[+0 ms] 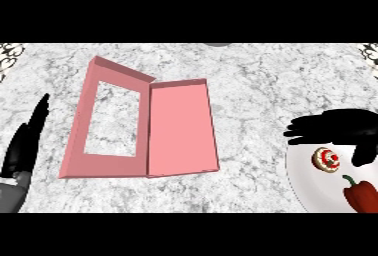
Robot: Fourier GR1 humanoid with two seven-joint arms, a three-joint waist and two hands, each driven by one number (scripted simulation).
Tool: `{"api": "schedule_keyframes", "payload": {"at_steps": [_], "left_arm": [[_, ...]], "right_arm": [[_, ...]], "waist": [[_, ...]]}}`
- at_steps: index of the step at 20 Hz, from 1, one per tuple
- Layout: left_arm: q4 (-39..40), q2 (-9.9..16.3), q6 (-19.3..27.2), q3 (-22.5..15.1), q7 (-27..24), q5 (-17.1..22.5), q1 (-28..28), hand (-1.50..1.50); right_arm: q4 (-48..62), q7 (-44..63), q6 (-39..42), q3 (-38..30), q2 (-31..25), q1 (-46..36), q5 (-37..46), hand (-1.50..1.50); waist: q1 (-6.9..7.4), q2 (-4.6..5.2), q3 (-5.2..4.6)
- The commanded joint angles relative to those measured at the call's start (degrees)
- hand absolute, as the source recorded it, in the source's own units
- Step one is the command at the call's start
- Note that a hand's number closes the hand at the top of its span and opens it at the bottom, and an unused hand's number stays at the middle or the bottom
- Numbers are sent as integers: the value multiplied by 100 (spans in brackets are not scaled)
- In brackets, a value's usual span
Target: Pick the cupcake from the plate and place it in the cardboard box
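A small cupcake [325, 159] with white frosting and red bits sits on a white plate [314, 182] at the right edge. My right hand [341, 127] hovers over the plate's far side, fingers stretched leftward and thumb pointing down just right of the cupcake, open and holding nothing. The pink cardboard box [181, 130] lies open in the middle of the counter, its windowed lid [103, 125] folded out to the left. My left hand [26, 140] rests at the left edge with straight fingers pointing up.
A red bell pepper [360, 194] lies on the plate's near part, just below the cupcake. The counter top is grey marble [251, 90]. Patterned objects show at both top corners.
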Motion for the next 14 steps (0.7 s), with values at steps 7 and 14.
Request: {"api": "schedule_keyframes", "payload": {"at_steps": [7, 14], "left_arm": [[104, 118, -160, 289, -126, 34, 134, 0], [63, -32, -204, 379, -178, 12, 339, 0]], "right_arm": [[-90, -1603, 367, 342, -119, -58, -330, -150], [-183, -1259, 6, 601, -265, -82, -21, -150]], "waist": [[-99, -40, -10], [-117, -47, -9]]}}
